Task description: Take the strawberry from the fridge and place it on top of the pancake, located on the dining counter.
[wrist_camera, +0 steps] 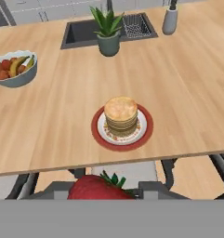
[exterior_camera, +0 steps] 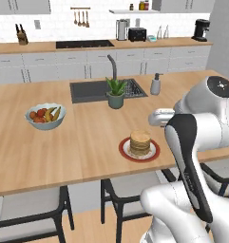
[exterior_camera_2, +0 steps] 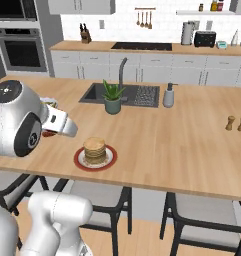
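The strawberry (wrist_camera: 98,188), bright red with green leaves, sits at the bottom of the hand view, and my gripper (wrist_camera: 104,189) is shut on it between the dark fingers (wrist_camera: 153,188). It hangs just outside the near edge of the dining counter (wrist_camera: 57,125), above the chairs. The pancake (wrist_camera: 121,114) is a tan stack on a red-rimmed plate (wrist_camera: 98,135), ahead of and below the berry. From the base views the pancake (exterior_camera: 140,141) (exterior_camera_2: 94,149) stands close to the counter's front edge, beside my bent arm. The fridge is out of view.
A fruit bowl (exterior_camera: 45,115) stands at the counter's left. A potted plant (exterior_camera: 116,92), the dark sink (exterior_camera: 90,90) with its faucet and a soap dispenser (exterior_camera: 155,85) lie behind the pancake. Two shakers (exterior_camera_2: 235,123) stand far right. Dark chairs (exterior_camera: 120,190) are tucked under the front edge.
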You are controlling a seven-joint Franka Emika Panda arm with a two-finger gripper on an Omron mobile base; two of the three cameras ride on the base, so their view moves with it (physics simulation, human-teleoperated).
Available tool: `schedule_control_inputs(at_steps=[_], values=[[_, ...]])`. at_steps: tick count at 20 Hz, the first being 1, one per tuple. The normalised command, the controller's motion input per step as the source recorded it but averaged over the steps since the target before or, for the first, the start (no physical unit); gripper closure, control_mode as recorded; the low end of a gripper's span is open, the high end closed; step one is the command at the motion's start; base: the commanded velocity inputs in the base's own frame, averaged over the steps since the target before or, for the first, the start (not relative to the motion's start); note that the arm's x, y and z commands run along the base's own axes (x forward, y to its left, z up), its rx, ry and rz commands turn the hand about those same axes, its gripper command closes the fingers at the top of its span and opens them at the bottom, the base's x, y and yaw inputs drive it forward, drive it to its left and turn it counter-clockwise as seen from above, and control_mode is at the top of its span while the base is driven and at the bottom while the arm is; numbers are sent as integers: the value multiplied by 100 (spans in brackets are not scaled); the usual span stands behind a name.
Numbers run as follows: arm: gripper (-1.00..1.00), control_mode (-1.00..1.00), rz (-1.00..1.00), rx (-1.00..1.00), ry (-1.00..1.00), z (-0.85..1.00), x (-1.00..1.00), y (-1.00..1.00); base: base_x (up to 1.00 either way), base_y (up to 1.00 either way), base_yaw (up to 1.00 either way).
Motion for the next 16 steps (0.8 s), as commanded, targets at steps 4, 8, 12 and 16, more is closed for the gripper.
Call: schedule_control_inputs(at_steps=[4, 8, 12, 16], values=[[100, -100, 0, 0, 19, -64, 93, -30, 0, 0, 0], [100, -100, -2, -1, 0, -46, 83, 0, 0, 0, 0], [100, -100, -14, -8, -5, -41, 75, 2, 0, 0, 0], [100, -100, -6, -2, 10, -30, 74, -5, 0, 0, 0]])
